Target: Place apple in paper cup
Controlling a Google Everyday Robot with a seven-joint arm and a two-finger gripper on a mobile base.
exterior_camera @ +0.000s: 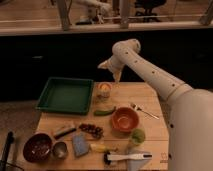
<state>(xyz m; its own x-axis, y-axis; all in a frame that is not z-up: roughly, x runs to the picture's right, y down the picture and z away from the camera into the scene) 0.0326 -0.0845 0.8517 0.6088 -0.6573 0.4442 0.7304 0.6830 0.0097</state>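
One apple [104, 88] inside one paper cup [104, 92], one gripper [112, 70] just above, jaws open, one orange bowl [124, 119], one green tray [65, 95] on worktop [150, 102]

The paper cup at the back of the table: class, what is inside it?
The paper cup holds the orange-yellow apple, its top showing at the rim. The cup wall hides the apple's lower part and the cup's bottom. The claw hangs just above and to the right.
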